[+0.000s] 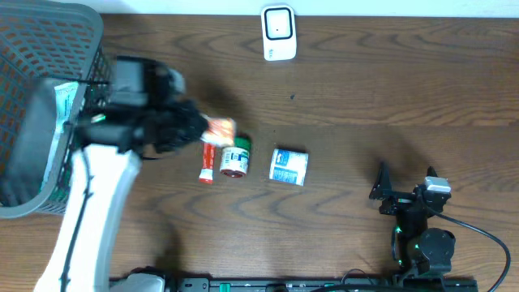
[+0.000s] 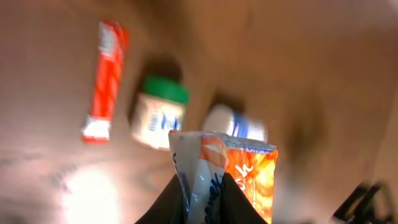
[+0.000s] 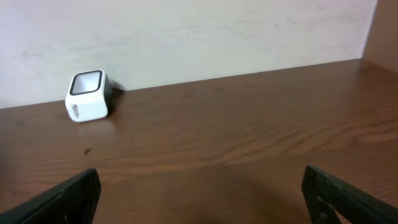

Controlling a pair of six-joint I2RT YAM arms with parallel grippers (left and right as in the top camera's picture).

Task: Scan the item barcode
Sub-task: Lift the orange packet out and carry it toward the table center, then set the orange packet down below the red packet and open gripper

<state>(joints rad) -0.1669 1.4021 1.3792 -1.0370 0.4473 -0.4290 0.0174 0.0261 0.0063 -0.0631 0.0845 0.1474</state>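
There's the left gripper (image 1: 199, 130), clenched on the orange-and-white snack packet (image 1: 220, 128). From its wrist camera the two black fingers (image 2: 165, 208) pinch the packet's lower edge, and the packet stands up between them. It hangs just above the green-lidded jar (image 1: 236, 156), toward the far edge of the table (image 1: 365, 97). The wrist picture is blurry, so I can't read the print on the packet.

The jar lies on its side. A red tube (image 1: 208, 162) lies just beside it on one flank, and a blue-and-white box (image 1: 289, 166) sits near it on the other. Past the tube, well apart from the jar, stands the grey basket (image 1: 49, 49). The white scanner (image 1: 278, 32) sits well beyond the jar at the far edge.

The right gripper (image 1: 403, 188) is beyond the box, well apart from the jar, with its jaws spread wide, released.
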